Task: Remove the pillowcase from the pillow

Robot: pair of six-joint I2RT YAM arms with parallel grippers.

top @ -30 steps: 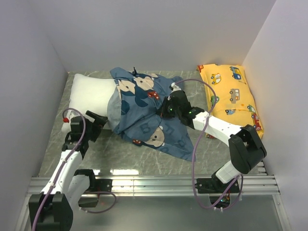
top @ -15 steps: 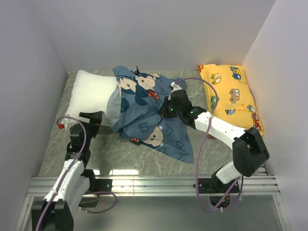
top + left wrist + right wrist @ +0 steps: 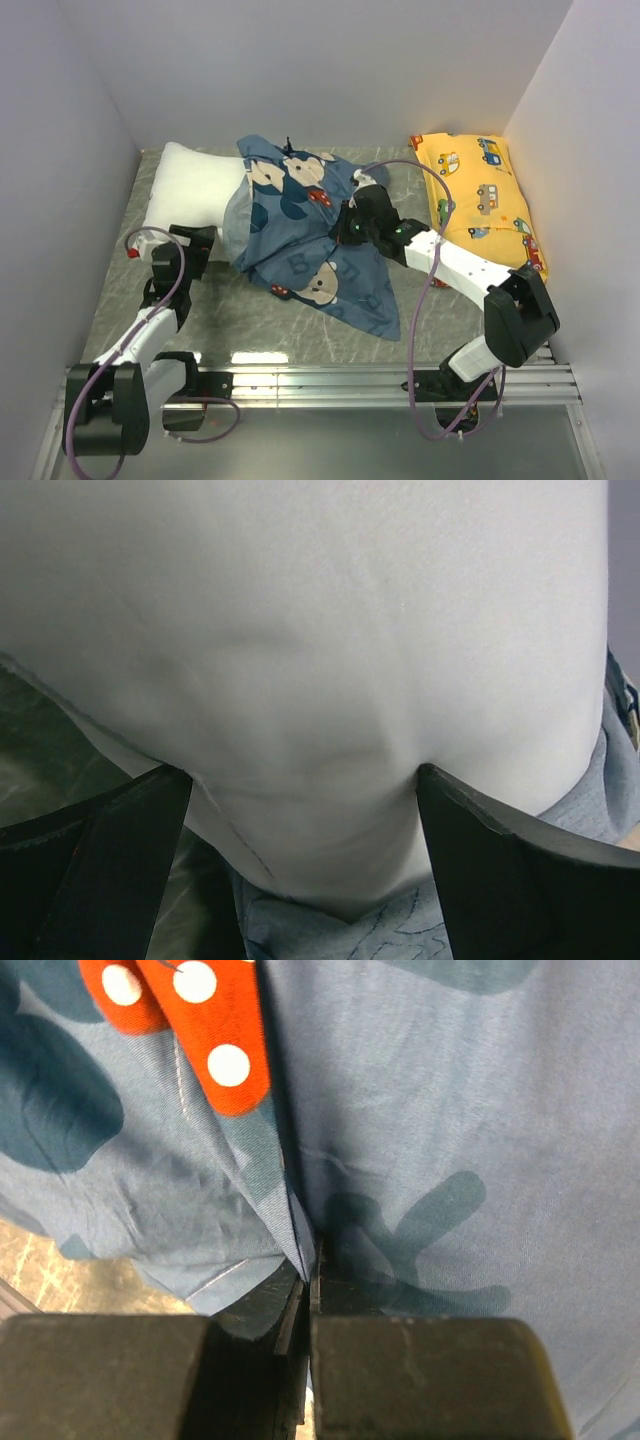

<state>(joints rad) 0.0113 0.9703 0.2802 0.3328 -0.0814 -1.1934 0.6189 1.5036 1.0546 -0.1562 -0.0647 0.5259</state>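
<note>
The white pillow [image 3: 188,188] lies at the back left, its right part still inside the dusty-blue mouse-print pillowcase [image 3: 300,225]. The case's loose end spreads toward the table's front [image 3: 360,295]. My left gripper [image 3: 197,243] is open at the pillow's near edge. In the left wrist view the pillow [image 3: 320,630] bulges between the gripper's [image 3: 300,880] spread fingers [image 3: 120,860], with blue fabric [image 3: 420,930] under it. My right gripper [image 3: 345,226] is shut on a fold of the pillowcase. The right wrist view shows that fold [image 3: 300,1230] pinched in the gripper [image 3: 310,1290].
A smaller yellow car-print pillow [image 3: 482,200] lies along the right wall. Grey walls close in the marble table [image 3: 230,320] at left, back and right. A metal rail [image 3: 320,380] runs along the front edge. Purple cables loop beside both arms.
My left gripper has moved forward, up to the pillow's near edge. The right gripper has kept its hold and the pillowcase has shifted only slightly.
</note>
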